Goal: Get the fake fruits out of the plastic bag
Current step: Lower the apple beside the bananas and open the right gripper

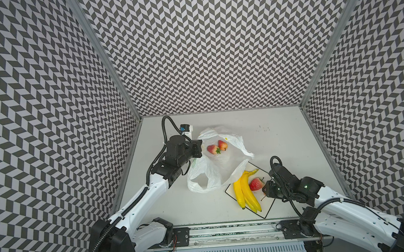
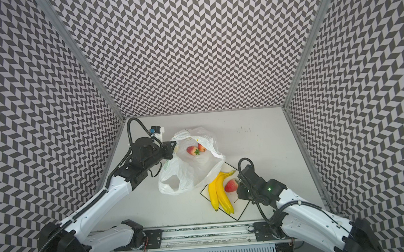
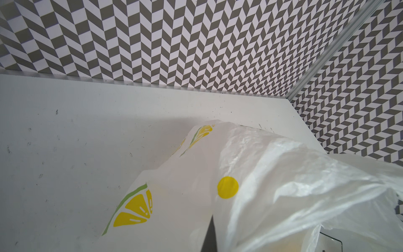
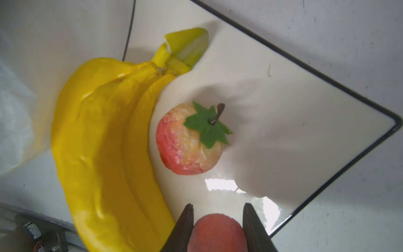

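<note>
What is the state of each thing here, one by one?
Bag: open, lying on the table, rim pinched by the left pincer.
One strawberry and a red-yellow fruit: inside the bag.
Bananas: out, lying on the plate.
Second strawberry: out, on the plate.
Peach: gripped by the right pincer, over the plate.

Your plastic bag is translucent white with yellow-green lemon-slice prints and a yellow dot. Between the dark right fingers sits a peach-orange round fruit; just beyond them, glossy yellow bananas with a greenish stem, a red-and-cream strawberry with green cap, a white black-rimmed plate. Walls: grey-white chevrons
</note>
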Robot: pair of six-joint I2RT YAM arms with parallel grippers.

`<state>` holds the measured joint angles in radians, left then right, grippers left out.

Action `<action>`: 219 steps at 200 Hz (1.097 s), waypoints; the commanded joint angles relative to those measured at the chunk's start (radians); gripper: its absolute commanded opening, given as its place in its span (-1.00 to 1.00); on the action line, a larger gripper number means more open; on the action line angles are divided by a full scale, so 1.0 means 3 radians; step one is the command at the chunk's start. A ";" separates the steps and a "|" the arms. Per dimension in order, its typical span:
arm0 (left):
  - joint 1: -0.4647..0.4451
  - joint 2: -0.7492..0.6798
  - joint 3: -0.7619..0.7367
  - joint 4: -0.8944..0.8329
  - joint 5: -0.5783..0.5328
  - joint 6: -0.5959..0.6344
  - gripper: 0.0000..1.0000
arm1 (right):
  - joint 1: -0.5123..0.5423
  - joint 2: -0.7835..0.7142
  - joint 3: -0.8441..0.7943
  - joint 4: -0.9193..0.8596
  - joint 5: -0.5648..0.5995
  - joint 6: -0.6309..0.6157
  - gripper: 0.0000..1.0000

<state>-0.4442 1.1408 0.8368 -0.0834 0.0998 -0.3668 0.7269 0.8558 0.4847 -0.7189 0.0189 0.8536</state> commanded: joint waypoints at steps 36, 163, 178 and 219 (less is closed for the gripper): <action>0.0018 0.0000 0.0116 -0.0064 0.0038 0.0046 -1.00 | -0.0122 -0.0042 -0.0213 0.0464 -0.0149 -0.0079 0.04; 0.0019 -0.0002 0.0092 0.0010 0.0080 0.0018 -1.00 | -0.0012 -0.0569 0.1064 0.0770 -0.0423 -0.1197 -0.14; 0.0020 0.0007 0.0095 0.0017 0.0083 0.0017 -1.00 | 0.0295 -0.0588 0.0974 0.1105 -0.0448 -0.1541 -0.27; 0.0021 0.0007 0.0120 0.0008 0.0103 0.0029 -1.00 | 0.1329 -0.0505 0.0478 0.2004 0.0138 -0.2836 -0.43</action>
<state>-0.4442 1.1408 0.8402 -0.0910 0.1192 -0.3576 1.0077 0.6872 0.7136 -0.3576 -0.0399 0.3061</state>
